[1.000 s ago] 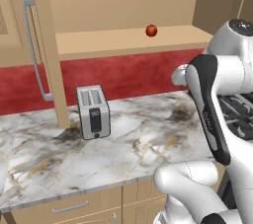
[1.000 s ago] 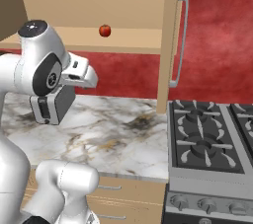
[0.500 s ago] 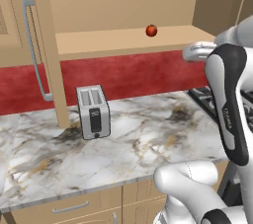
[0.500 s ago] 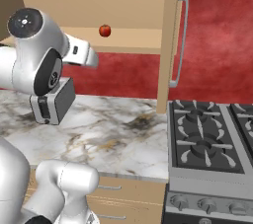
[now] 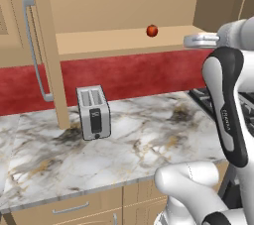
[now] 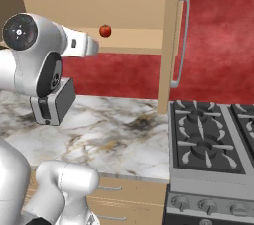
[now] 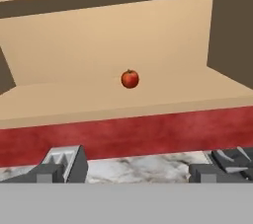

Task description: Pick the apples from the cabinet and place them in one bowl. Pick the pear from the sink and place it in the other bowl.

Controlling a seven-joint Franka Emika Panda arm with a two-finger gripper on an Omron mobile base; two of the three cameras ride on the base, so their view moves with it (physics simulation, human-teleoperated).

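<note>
Apple (image 5: 152,30) sat alone on the open cabinet's (image 5: 124,43) shelf in my left base view, well above the toaster (image 5: 93,112) on the marble counter (image 5: 149,140). From the right base view my hand reached toward it, level with the shelf and not yet touching. Through the hand view my pincer (image 7: 143,166) stood wide open and empty, the apple centred ahead; I judged it light, firm and glossy enough to slip, best pinched across its widest middle.
</note>
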